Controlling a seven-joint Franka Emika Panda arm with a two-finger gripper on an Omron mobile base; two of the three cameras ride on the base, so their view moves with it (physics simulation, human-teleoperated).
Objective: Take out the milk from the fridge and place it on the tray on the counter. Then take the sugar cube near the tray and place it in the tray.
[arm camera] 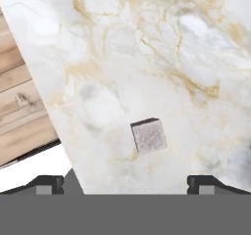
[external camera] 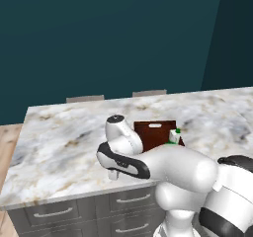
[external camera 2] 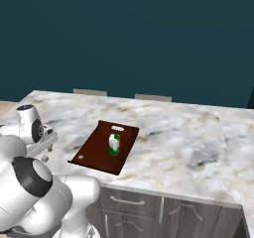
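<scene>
gripper [arm camera: 125, 182] pointing down over the counter [arm camera: 162, 48], jaws wide apart holding nothing, sugar cube [arm camera: 149, 135] just below, milk [external camera 2: 114, 144] upright on the tray [external camera 2: 94, 155]

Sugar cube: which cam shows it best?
Hand view: the sugar cube lies on the counter, close and unblocked, between the open tool's tips. Right base view gives a tiny speck; left base view, arm blocks it.

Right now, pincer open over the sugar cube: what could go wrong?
1. The sugar cube is tiny against the wide-open pincer, and sits rotated to the fingers; a close could nudge or spin it away.
2. It lies near the counter edge, with wood floor beside; a push might drop it.
3. The milk stands upright on the tray; a careless placement could tip it.
</scene>
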